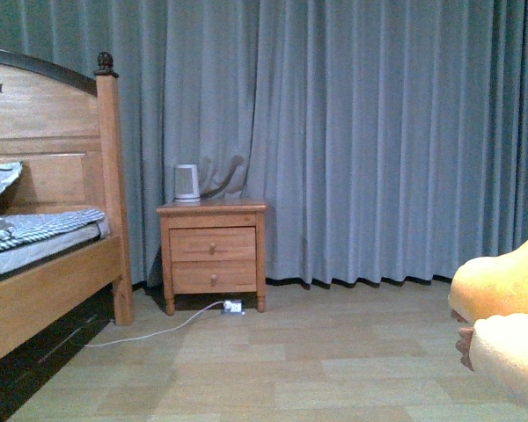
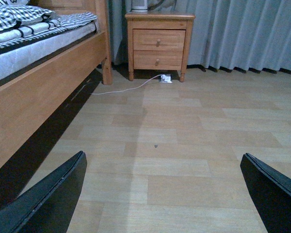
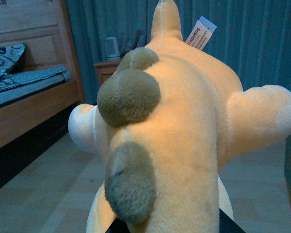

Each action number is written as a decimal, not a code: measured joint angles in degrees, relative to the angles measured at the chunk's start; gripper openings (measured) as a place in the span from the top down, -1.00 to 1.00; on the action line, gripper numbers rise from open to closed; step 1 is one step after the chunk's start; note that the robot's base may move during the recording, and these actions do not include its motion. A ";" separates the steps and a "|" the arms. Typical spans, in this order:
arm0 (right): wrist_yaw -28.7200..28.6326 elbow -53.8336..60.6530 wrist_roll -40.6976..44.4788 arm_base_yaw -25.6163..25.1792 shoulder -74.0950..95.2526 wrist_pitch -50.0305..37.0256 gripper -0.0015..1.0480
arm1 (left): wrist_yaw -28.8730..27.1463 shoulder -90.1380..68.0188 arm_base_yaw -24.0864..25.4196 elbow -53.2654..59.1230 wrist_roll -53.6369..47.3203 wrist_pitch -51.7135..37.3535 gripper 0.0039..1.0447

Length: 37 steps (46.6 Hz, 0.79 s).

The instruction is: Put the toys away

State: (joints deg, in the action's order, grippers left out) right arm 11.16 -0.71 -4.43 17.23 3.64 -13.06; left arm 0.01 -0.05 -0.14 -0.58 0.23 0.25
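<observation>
Though alone, one plush toy (image 3: pixel 184 136)

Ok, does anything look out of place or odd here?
A white cable trails loose over the floor from the nightstand toward the bed, its plug block lying by the nightstand's leg. Nothing else stands out.

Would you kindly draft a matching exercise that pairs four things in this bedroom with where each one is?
Things:
1. plush toy
2. white device
3. white cable
4. striped bedding

Places:
A. on top of the nightstand
B. lying on the floor
C. on the bed
D. gripped by the right end effector

Pairs: 1-D, 2-A, 3-B, 4-C.
</observation>
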 joint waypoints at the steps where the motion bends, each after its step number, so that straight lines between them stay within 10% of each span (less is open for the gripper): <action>1: 0.02 0.00 -0.02 0.00 0.00 0.00 0.86 | 0.00 0.00 0.00 0.00 0.00 0.00 -0.89; 37: 0.02 0.00 -0.02 0.00 0.00 0.00 0.86 | -0.02 0.02 0.00 0.00 0.00 0.00 -0.89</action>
State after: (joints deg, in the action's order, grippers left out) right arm 11.18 -0.71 -4.45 17.23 3.64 -13.06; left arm -0.01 -0.03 -0.14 -0.58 0.23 0.25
